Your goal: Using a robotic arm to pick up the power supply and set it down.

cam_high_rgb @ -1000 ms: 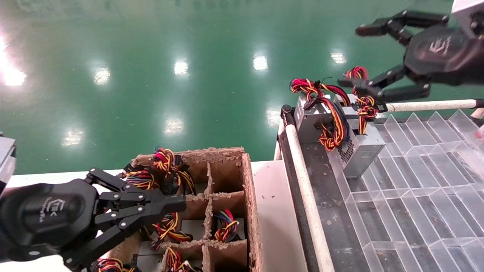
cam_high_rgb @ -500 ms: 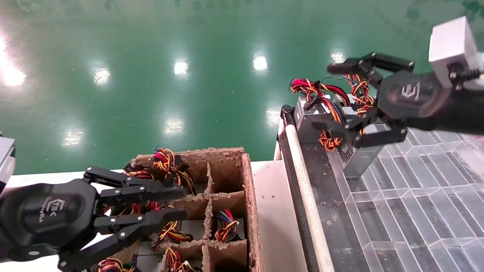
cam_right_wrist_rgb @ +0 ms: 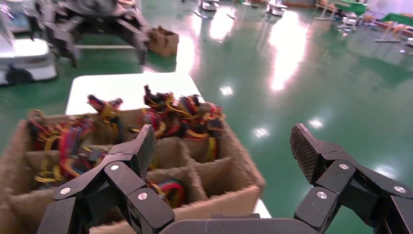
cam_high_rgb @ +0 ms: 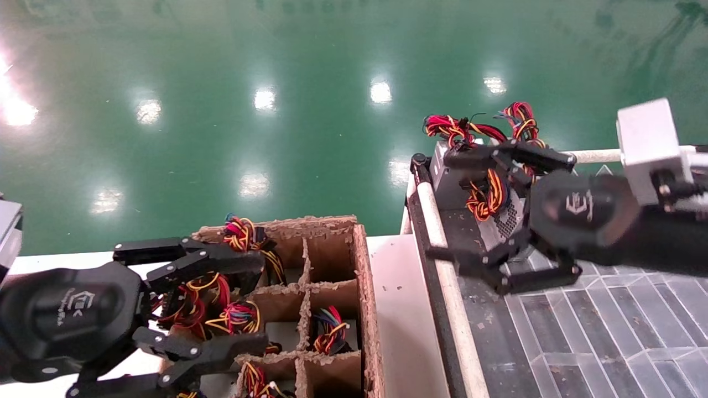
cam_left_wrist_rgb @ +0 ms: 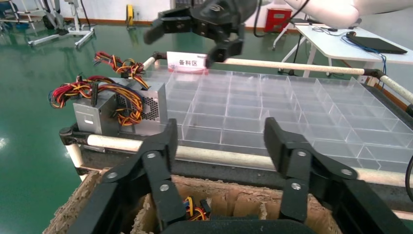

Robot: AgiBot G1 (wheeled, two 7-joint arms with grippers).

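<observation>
Grey metal, the power supply [cam_high_rgb: 500, 213] sits on the tray [cam_high_rgb: 636, 331] corner as the right gripper [cam_high_rgb: 470, 210], jaws spread wide, has swept down above it, while the left gripper [cam_high_rgb: 210, 309] hangs open over the carton [cam_high_rgb: 365, 287].

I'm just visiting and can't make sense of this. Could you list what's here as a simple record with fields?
left gripper: open, over the cardboard box
right gripper: open, over the tray's far-left part
cardboard box: divided into cells, cable bundles inside
power supplies: two grey boxes, side by side at the tray's corner
clear tray: many transparent compartments
floor: glossy green
</observation>
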